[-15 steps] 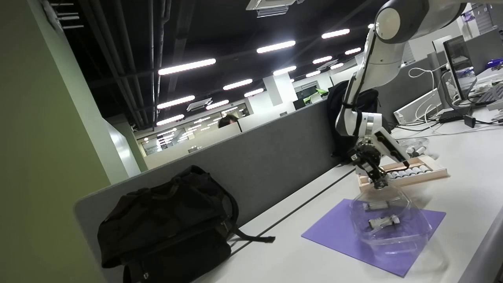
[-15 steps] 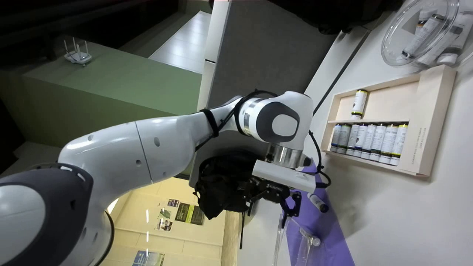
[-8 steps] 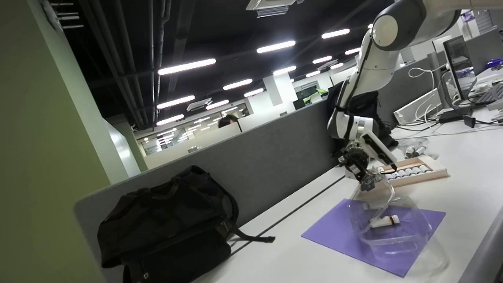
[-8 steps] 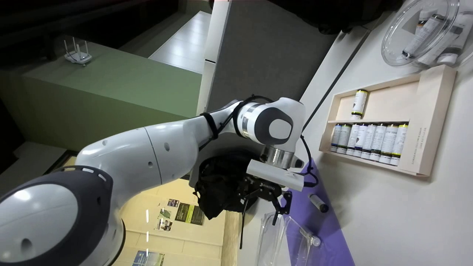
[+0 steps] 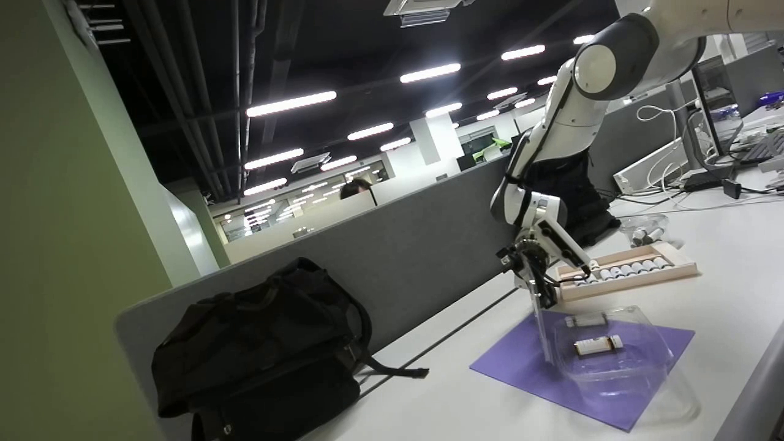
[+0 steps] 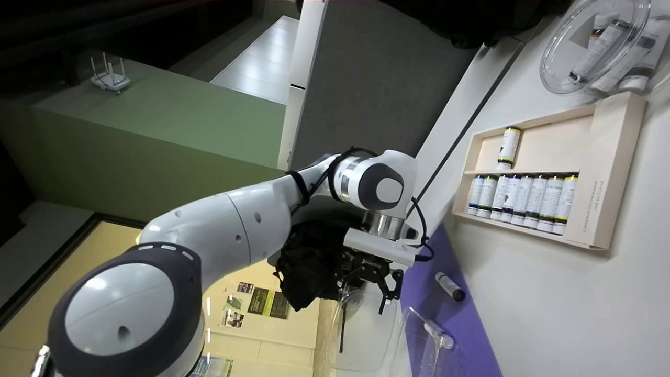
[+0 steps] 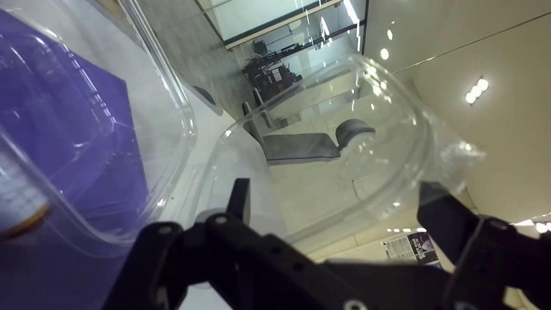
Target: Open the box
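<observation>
Here, in the wrist view, the gripper (image 7: 335, 193) has its fingers spread wide; beyond and between them stands the clear lid (image 7: 310, 150), thin plastic with rounded corners and a ridged rim. I cannot tell whether a finger touches it. At left is the glossy, see-through box (image 7: 109, 129), a pale-labelled tube (image 7: 21, 198) at its near edge.

An exterior view shows the box on a purple sheet (image 5: 508, 358) on the white table (image 5: 422, 404), a white tube (image 5: 598, 346) seen through its plastic; the lid stands nearly upright, from the gripper down to beside the box.

In an exterior view, a dark-ended tube (image 6: 449, 286) lies on the sheet near the box. A shallow wooden tray (image 6: 612, 157) holds a row of tubes (image 6: 523, 201) in one compartment, a single tube (image 6: 509, 146) in another; a rounded clear container (image 6: 556, 60) holds several more.
</observation>
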